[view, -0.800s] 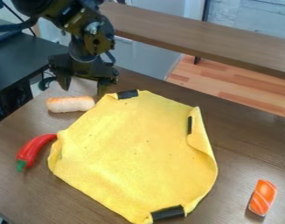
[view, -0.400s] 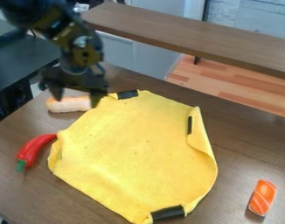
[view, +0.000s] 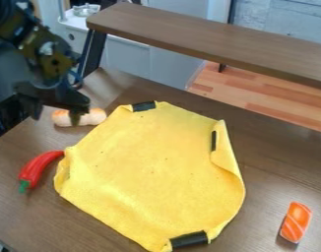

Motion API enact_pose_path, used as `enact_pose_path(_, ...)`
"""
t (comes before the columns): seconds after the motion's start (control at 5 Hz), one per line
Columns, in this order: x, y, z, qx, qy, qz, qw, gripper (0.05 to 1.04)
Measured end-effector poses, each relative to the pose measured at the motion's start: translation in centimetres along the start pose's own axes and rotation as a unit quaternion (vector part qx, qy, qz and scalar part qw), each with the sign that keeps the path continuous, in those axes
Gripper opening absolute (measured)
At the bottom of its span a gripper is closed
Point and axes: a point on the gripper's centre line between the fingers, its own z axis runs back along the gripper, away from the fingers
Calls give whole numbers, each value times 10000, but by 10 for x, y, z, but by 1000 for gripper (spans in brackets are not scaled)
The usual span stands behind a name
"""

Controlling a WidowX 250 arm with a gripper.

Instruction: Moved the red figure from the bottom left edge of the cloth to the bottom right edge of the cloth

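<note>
The black gripper [view: 56, 117] has its fingers wide apart.
One finger is in front of the bread roll [view: 95, 117]; I can't tell if they touch. The red pepper [view: 37, 169], bendy with a green end, lies at the yellow cloth's [view: 150, 172] left side.

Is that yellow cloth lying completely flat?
No, the yellow cloth is spread out but not fully flat: its right edge curls over.

Just one yellow cloth [view: 150, 167], with three black strips [view: 189, 239] on it. One red chilli pepper [view: 35, 167], green-stemmed. One pale, browned, bread-like roll [view: 95, 117]. One orange, white-striped piece [view: 297, 222], salmon-like. Four kinds of loose item, one each.
</note>
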Motion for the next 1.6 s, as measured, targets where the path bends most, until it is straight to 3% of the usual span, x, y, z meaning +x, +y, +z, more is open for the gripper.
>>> enact_pose_path(0.4, -20, 25, -14, 16, 110, -390, 9992, 1001)
enact_pose_path(0.8, -54, 32, -38, 254, 8, -807, 9964, 1001)
enact_pose_path(1.0, -60, 32, -43, 324, -13, -878, 9956, 1001)
enact_pose_path(1.4, -63, 26, -51, 300, 250, -820, 9959, 1001)
enact_pose_path(1.6, -64, 20, -61, 109, 673, -806, 9944, 1001)
